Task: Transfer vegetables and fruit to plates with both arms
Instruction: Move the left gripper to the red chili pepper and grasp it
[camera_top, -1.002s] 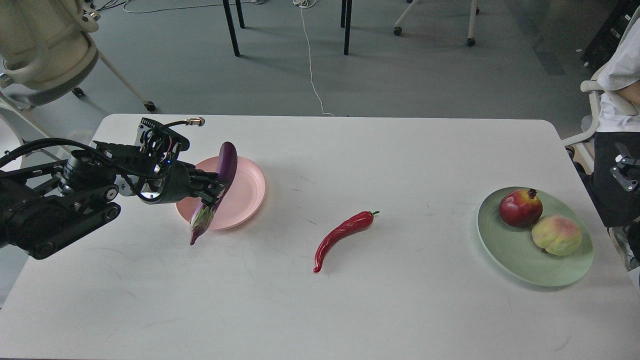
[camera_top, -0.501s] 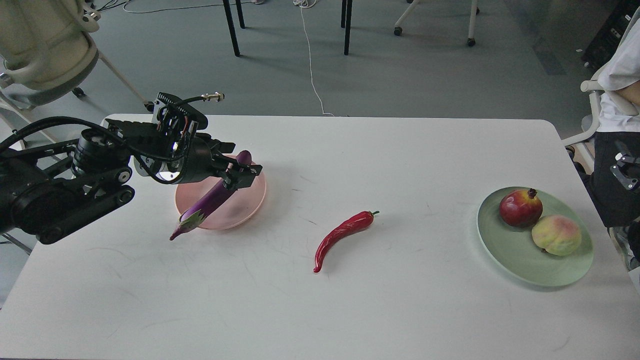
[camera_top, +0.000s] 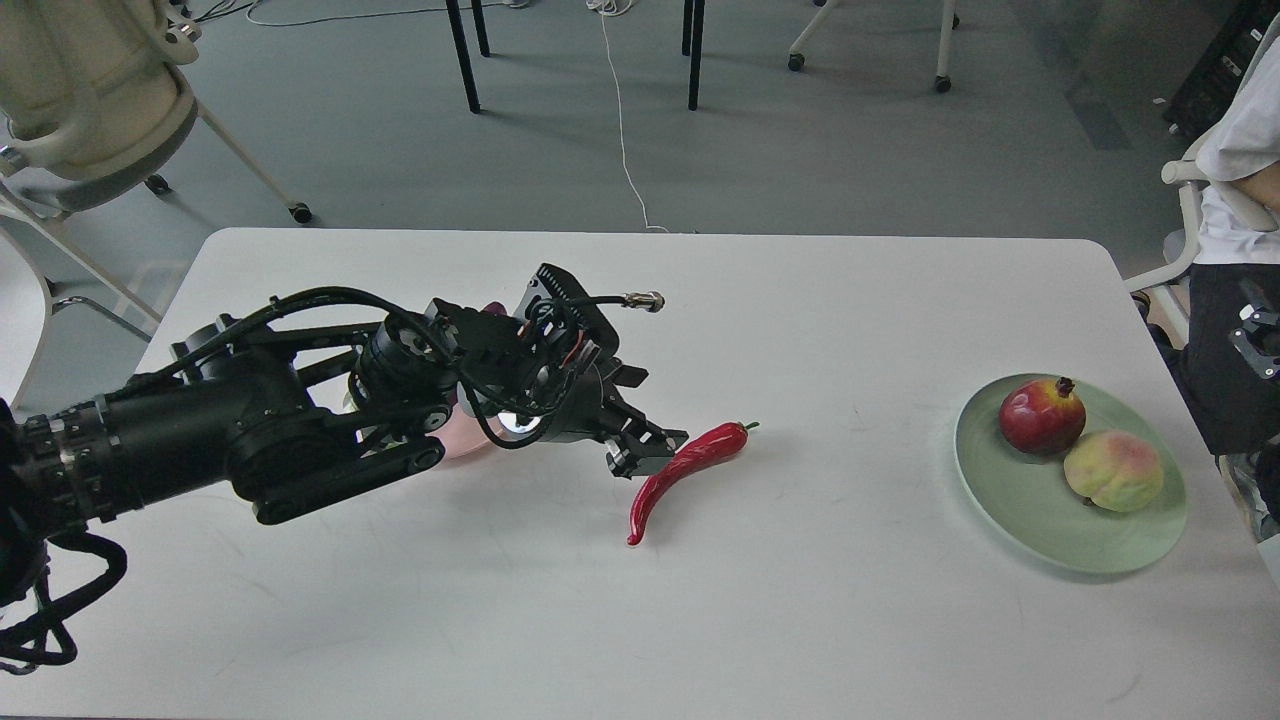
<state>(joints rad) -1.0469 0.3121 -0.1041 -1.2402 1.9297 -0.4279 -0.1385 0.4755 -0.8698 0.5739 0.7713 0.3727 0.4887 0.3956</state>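
On the white desk (camera_top: 800, 620), seen from the head, the left arm (camera_top: 250, 440) reaches in from nine o'clock and stretches toward the middle, its gripper (camera_top: 648, 450) sitting just beside the upper half of the red chili pepper (camera_top: 683, 470). The jaws are wide open and hold nothing, though whether a fingertip touches the pepper I cannot tell. The pepper lies flat near the centre of the desk, its green stem pointing toward two o'clock and its tip toward seven o'clock. The pink plate (camera_top: 462, 438) is almost wholly hidden behind the arm's wrist; only a sliver of its rim shows below the joint. A small bit of purple, the eggplant (camera_top: 492, 309), peeks out above the wrist, the rest hidden. At three o'clock the green plate (camera_top: 1040, 520) rests near the desk's right edge, carrying the pomegranate (camera_top: 1041, 415) at its far side and the peach (camera_top: 1112, 470) just beside it, the two fruits close or touching. The right gripper is out of sight.
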